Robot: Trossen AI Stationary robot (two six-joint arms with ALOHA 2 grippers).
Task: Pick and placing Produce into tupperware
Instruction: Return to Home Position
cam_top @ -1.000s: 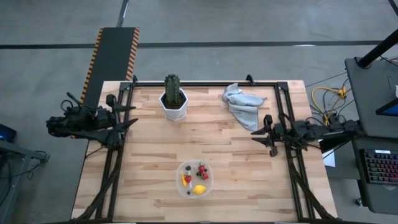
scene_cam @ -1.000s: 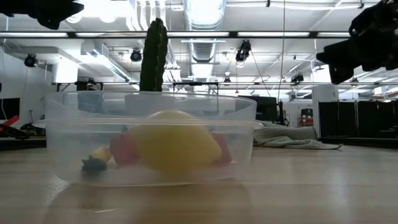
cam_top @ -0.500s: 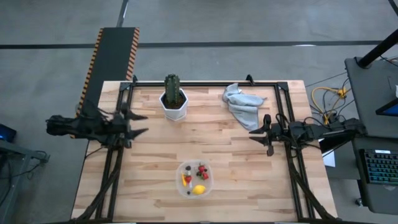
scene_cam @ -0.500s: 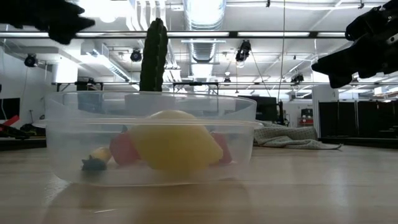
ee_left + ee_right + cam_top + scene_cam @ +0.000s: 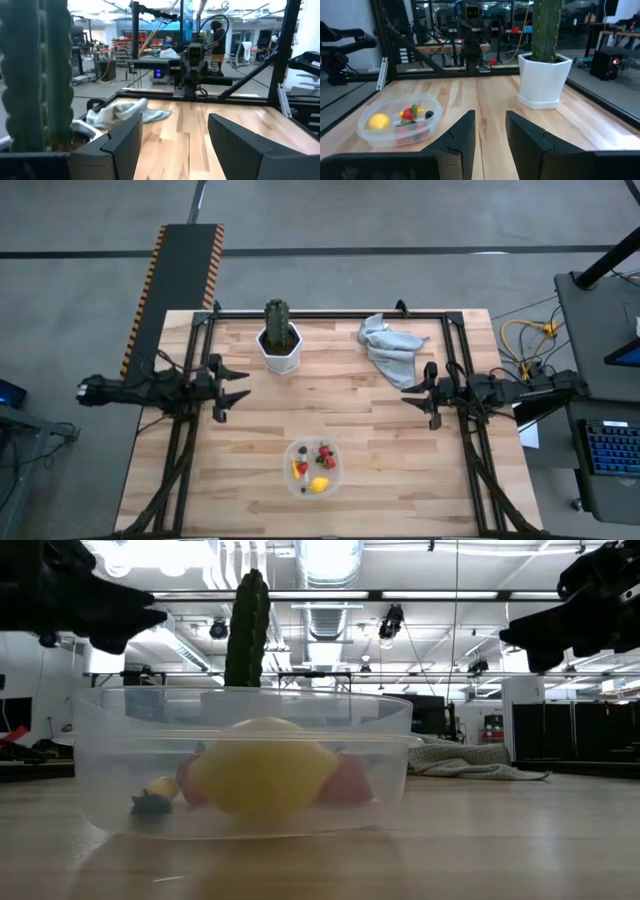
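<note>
The clear tupperware [image 5: 313, 468] rests by its base near the table's near edge, also in the low view [image 5: 243, 762] and right wrist view [image 5: 400, 120]. Inside lie the produce: a yellow lemon [image 5: 319, 484], red strawberry pieces [image 5: 325, 453], an orange sliver [image 5: 295, 468] and dark berries. My left gripper [image 5: 236, 386] hovers open over the table's left side, empty; its fingers [image 5: 172, 137] stand wide apart. My right gripper [image 5: 408, 395] hovers open over the right side, empty, with its fingers [image 5: 489, 131] parted.
A tall green cactus in a white pot [image 5: 279, 338] stands near the far edge, left of centre. A crumpled grey cloth [image 5: 389, 346] lies at the far right. Bare wood lies between both grippers and around the tupperware. Black frame rails border the table.
My left gripper has moved from near the table's left edge toward the right, further over the table, and come lower. My right gripper has barely shifted. The lemon in the tupperware has rolled slightly toward the left in the low view.
</note>
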